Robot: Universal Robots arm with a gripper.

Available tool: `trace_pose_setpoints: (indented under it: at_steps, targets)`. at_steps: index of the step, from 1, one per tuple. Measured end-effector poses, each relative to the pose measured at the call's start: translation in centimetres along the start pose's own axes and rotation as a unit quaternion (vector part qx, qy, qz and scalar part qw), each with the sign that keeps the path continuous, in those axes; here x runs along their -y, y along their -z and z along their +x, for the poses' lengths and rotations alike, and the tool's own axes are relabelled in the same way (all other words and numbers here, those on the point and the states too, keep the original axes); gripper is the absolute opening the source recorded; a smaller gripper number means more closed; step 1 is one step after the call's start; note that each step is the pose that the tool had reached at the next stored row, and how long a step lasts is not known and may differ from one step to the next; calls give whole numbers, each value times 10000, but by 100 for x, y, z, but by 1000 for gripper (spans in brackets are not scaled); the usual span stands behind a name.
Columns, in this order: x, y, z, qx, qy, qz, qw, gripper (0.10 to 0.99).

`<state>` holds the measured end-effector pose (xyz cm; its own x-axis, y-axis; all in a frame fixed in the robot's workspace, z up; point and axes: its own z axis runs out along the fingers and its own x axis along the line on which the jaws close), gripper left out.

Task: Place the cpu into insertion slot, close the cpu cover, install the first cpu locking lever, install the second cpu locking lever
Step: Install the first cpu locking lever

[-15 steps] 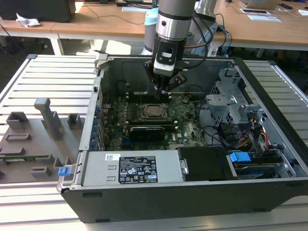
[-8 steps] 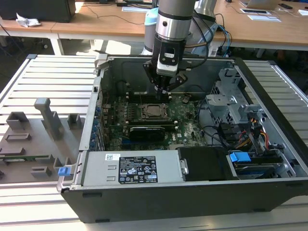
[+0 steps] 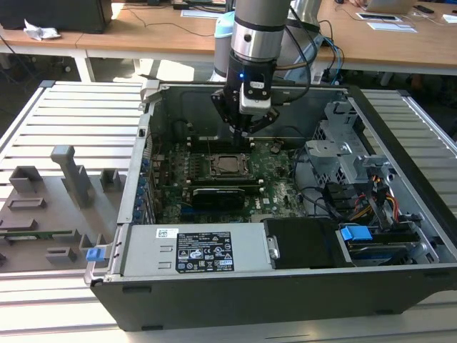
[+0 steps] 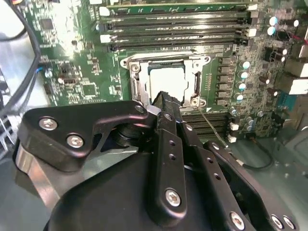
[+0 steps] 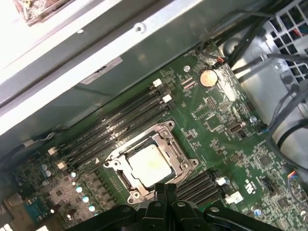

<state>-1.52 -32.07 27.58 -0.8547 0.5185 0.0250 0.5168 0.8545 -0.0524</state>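
Lever fitting, we judge: dull silver square cpu point(image 5: 150, 165) sits under thin grey metal cpu cover point(image 5: 169, 142); black pincer point(image 4: 166, 98) hovers beside, clenched empty; hooking demands fine aim.

Single arm point(image 3: 260, 28) stands vertical toward far side of scene, slightly to exterior view's right of centre, wrist aimed straight down. Black gripper point(image 3: 244, 133) points downward, linkage folded inward, fingertips point(image 4: 166, 101) pinched together into narrow point.
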Motion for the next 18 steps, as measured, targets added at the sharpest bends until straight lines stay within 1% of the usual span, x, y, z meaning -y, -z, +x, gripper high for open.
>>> trace_pose_setpoints:
  at_steps: [2, 3, 4, 5, 7, 9, 13, 14, 16, 17, 18]
  targets:
    - [0, 1, 0, 2, 181, -8, 9998, 106]
    - [0, 0, -1, 4, 312, -12, 9995, 106]
    - [0, 0, 0, 9, 507, -16, 9987, 106]
    - [0, 0, 0, 13, 708, -21, 9975, 106]
    - [0, 1, 0, 18, 887, -24, 9961, 106]
    - [0, 0, 0, 23, 1091, -26, 9940, 106]
    - [1, 1, 0, 39, 1423, -18, 9898, 106]
    - [0, 1, 0, 44, 1544, -14, 9880, 106]
    - [0, 0, 0, 52, 1715, -10, 9852, 106]
    - [0, 1, 0, 58, 1824, -6, 9832, 106]
    - [0, 0, 0, 61, 1902, -4, 9817, 106]
